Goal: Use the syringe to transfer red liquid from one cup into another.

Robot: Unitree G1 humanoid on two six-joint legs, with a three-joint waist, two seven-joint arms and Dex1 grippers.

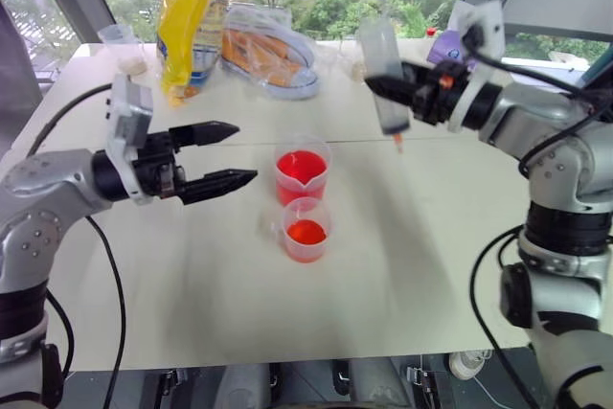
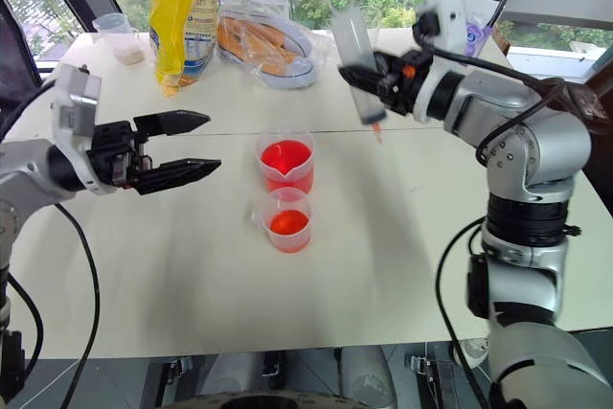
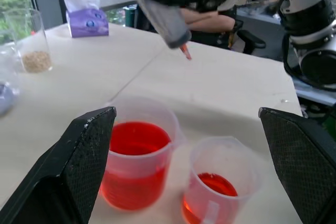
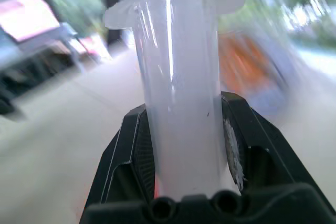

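Two clear cups stand near the centre of the frame on the pale surface (image 1: 192, 275), touching or nearly so. The larger cup (image 1: 303, 175) sits a little higher in the frame and holds a good depth of red liquid (image 1: 300, 166); the smaller cup (image 1: 306, 230) is just below it, with a shallower pool of the same red at its bottom.

The right claw (image 1: 400, 89), in the upper right of the frame, is closed on the syringe (image 1: 386, 76), its two black fingers (image 4: 137, 153) pressing the clear barrel from both sides. The syringe hangs in the air, roughly upright and slightly tilted, with its small reddish nozzle pointing down. It is above the surface and off to the upper right of the cups, not over either one.

The left claw (image 1: 222, 154), at the left of the frame, is wide open and holds nothing. Its fingers point level toward the cups from the left and stop short of them.

Along the top of the frame lie a yellow bag (image 1: 188, 16), a clear-wrapped tray of orange food (image 1: 270, 53), a small cup of grains (image 1: 123, 47) at the upper left, and a purple tissue pack (image 3: 84, 18).
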